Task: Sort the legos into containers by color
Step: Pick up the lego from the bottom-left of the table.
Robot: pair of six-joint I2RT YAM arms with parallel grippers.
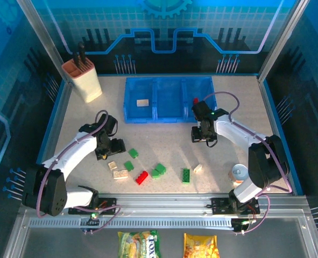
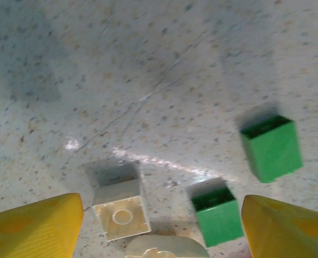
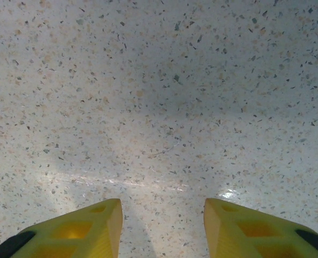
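**Several bricks loose on the table, two in the tray**

At the back left stands a beige knife block with an orange top [image 1: 82, 79]. Nearer, the left gripper [image 1: 101, 154] hangs low over the speckled tabletop [image 1: 164, 148]. Its yellow fingers [image 2: 37, 228] are spread wide and clamp nothing. In the left wrist view a small cream studded brick [image 2: 121, 212] and a small green brick [image 2: 218, 215] lie on the table between them. A second green brick [image 2: 271, 148] lies farther out.

The other loose legos are scattered to the right along the near half of the table. Among them are a red brick [image 1: 142, 177], a green one [image 1: 186, 174] and a cream one [image 1: 197, 167].

At the back centre sits the bright blue three-bin plastic tray [image 1: 169, 115]. A cream brick [image 1: 143, 102] lies in its left bin, a red one in its right bin.

The right gripper [image 1: 203, 140] points down in front of the tray's right bin. Its fingers [image 3: 89, 228] are parted over bare tabletop. A small round tin can [image 1: 239, 172] stands near the right front.
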